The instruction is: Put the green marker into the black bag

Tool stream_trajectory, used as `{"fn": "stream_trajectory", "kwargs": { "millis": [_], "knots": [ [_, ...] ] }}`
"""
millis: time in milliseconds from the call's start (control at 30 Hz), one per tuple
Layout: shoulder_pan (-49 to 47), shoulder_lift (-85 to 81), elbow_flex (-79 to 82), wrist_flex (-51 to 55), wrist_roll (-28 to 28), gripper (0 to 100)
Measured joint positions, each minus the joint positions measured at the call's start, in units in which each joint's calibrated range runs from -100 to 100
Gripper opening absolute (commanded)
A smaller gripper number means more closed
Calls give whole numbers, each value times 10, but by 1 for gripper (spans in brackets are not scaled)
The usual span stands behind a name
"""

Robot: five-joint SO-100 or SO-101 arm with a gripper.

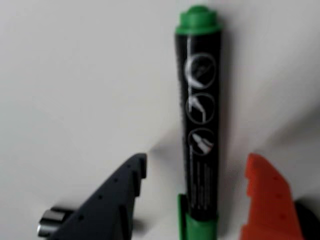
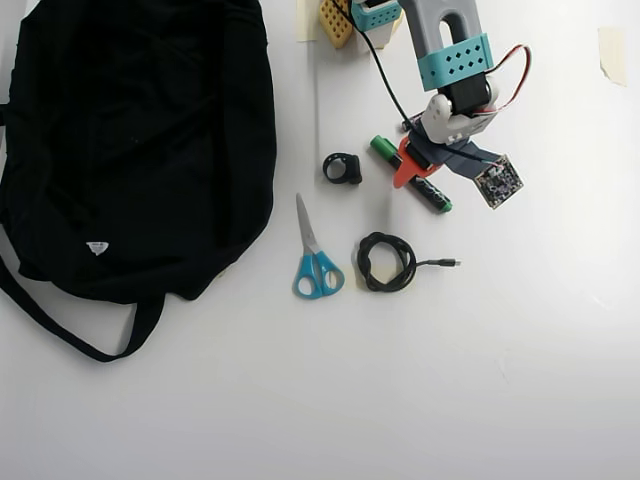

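Observation:
The green marker (image 1: 200, 100) lies on the white table, a black barrel with a green end at the top of the wrist view and the green cap at the bottom. My gripper (image 1: 196, 162) is open and straddles it: the dark grey finger (image 1: 122, 195) stands left of the barrel, the orange finger (image 1: 265, 200) right, with a gap on each side. From overhead, the marker (image 2: 384, 148) lies slanted under the gripper (image 2: 412, 166). The black bag (image 2: 130, 140) lies flat at the left, well away from the gripper.
Blue-handled scissors (image 2: 315, 262), a coiled black cable (image 2: 385, 262) and a small black ring-shaped part (image 2: 342, 168) lie between the bag and the arm. A small metal-tipped cylinder (image 1: 52, 221) sits by the grey finger. Tape pieces (image 2: 612, 52) mark the table.

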Motion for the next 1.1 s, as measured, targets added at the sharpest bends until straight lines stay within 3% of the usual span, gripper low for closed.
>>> {"fn": "stream_trajectory", "kwargs": {
  "millis": [1100],
  "knots": [
    [-1, 2, 6, -21, 0, 26]
  ]
}}
